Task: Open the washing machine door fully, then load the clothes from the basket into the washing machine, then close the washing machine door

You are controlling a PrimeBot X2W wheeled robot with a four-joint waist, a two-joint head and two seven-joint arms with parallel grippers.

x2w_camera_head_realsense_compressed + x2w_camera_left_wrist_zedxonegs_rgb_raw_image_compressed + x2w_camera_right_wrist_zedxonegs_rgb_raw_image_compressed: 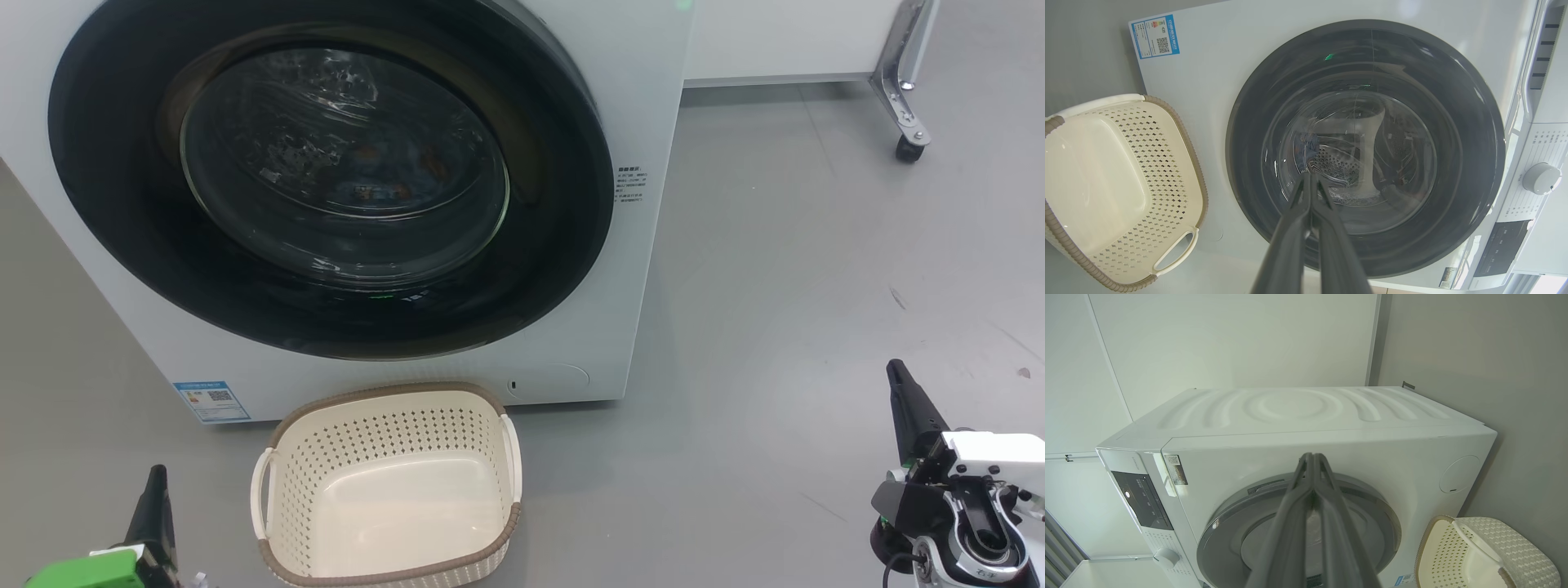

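The washing machine [645, 122] stands with its door [326, 175] flat against the front, black rim around clear glass. Behind the glass lie the clothes [371, 175], light blue with orange specks, also glimpsed in the left wrist view [1306, 149]. On the floor before the machine sits the basket [388, 482], cream with a brown rim, nothing inside it. My left gripper [155, 482] is low left of the basket, fingers shut and holding nothing [1310, 177]. My right gripper [896, 371] is well right of the machine, fingers pressed together [1312, 457].
Grey floor spreads to the right of the machine. A white cabinet on a metal leg with a caster [908, 147] stands at the back right. The machine's control panel and knob [1541, 178] lie along one side.
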